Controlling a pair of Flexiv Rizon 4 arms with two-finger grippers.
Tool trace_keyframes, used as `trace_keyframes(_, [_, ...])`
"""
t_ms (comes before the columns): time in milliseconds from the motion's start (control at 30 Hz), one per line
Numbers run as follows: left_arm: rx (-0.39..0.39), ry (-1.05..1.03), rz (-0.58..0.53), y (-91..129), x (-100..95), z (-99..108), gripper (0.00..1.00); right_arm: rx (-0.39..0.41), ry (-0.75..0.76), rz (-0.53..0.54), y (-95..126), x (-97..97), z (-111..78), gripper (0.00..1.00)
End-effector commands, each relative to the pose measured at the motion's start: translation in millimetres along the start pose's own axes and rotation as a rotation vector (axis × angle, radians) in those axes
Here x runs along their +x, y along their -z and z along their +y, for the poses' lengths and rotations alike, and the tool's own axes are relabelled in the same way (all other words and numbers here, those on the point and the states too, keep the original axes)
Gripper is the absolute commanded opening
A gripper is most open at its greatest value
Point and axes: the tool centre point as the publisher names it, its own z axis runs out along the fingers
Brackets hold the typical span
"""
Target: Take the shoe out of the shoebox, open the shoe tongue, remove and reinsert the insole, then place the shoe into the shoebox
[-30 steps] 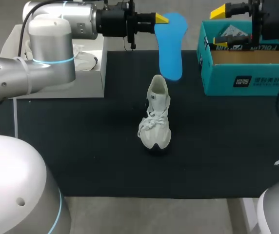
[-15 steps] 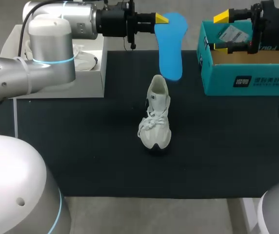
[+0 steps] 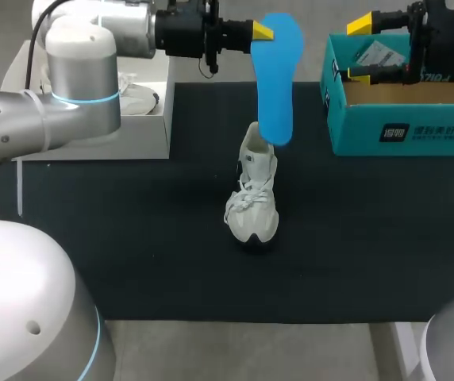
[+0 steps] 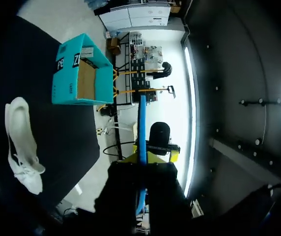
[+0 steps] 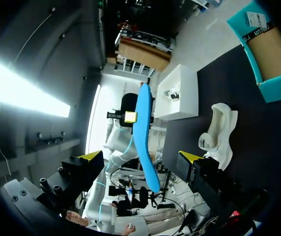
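Left jaws are gripping the blue insole (image 3: 275, 79) and swinging it inward, so its lower end is now overlapping the heel collar of the shoe (image 3: 252, 198), which is standing on the worktop (image 3: 132, 238). Reinsertion is probably starting. Right jaws are hanging released over the shoebox (image 3: 402, 127).

Black-matted work table in soft, even light.
A matte black mat (image 3: 132, 254) covers most of the table and carries only faint, soft-edged shadows. A pale grey surface (image 3: 235, 349) borders it along the near edge, and a thin strip of the same shows down the left side. At the mat's far left corner stands a white box (image 3: 144, 135), open-topped; its pale contents cannot be made out.
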Motion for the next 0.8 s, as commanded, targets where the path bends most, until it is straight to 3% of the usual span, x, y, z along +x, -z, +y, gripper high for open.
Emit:
trace_keyframes(33, [0.104,-0.363,0.050,2.6,2.8,7.7,0.00,0.001,0.000,-0.001,-1.6,-0.2,1.2,1.00])
trace_keyframes(133, [0.118,-0.353,0.108,5.0,1.3,6.3,0.00,0.001,0.000,-0.001,-1.6,-0.2,1.2,1.00])
trace_keyframes(200, [0.087,-0.177,0.197,7.1,3.2,2.0,0.00,0.001,0.000,-0.001,-1.6,-0.2,1.2,1.00])
trace_keyframes(600, [0.087,-0.177,0.197,7.1,3.2,2.0,0.00,0.001,0.000,-0.001,-1.6,-0.2,1.2,1.00])
trace_keyframes(767, [0.029,-0.504,0.097,9.1,5.6,3.4,0.00,0.001,0.000,-0.001,-1.6,-0.2,1.2,1.00])
trace_keyframes(800, [0.033,-0.563,0.126,8.0,5.4,3.1,0.00,0.001,0.000,-0.001,-1.6,-0.2,1.2,1.00])
